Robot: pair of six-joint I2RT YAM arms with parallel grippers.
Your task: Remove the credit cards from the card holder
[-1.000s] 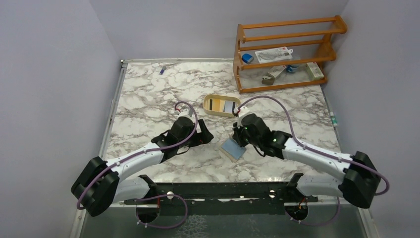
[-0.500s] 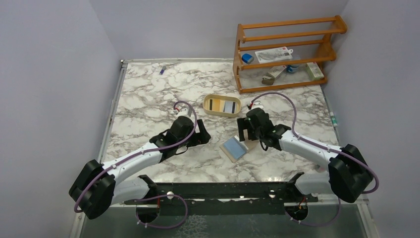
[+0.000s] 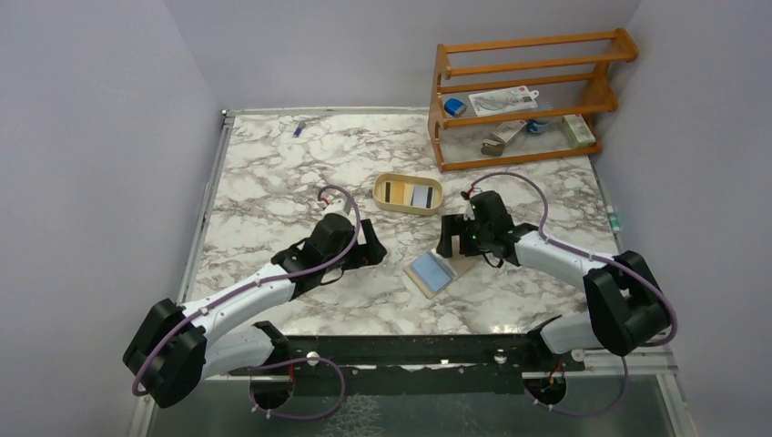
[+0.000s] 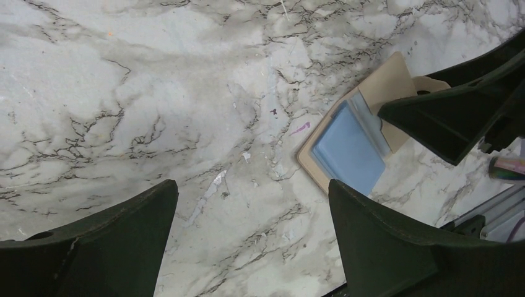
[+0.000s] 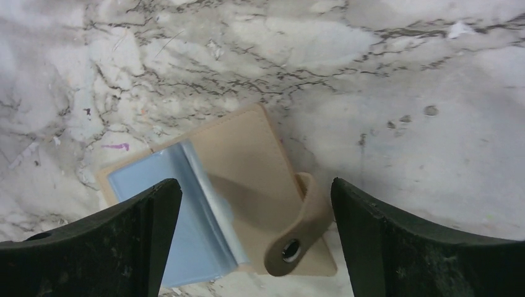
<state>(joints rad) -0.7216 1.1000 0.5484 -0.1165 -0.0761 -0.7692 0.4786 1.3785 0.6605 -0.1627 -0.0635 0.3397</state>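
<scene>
The tan card holder [image 3: 460,265] lies open on the marble between the two arms. A light blue credit card [image 3: 430,271] sits on its near-left half, also seen as the blue card [image 5: 167,216] and the blue card [image 4: 347,148]. The holder's tan flap [image 5: 247,161] is folded back, and its snap strap [image 5: 297,238] curls upward. My right gripper [image 3: 452,238] hangs open just over the flap, and nothing is between its fingers [image 5: 105,247]. My left gripper [image 3: 369,248] is open over bare marble, left of the card holder [image 4: 387,80].
A cream oval tray [image 3: 380,193] behind the holder contains three cards [image 3: 407,193], dark-striped, yellowish and pale. A wooden rack [image 3: 519,91] with small items stands at the back right. A small blue object [image 3: 299,128] lies at the back left.
My right gripper has opened and pulled back a little to the right, still over the holder, which now lies open with the blue card exposed. The left arm has barely shifted.
</scene>
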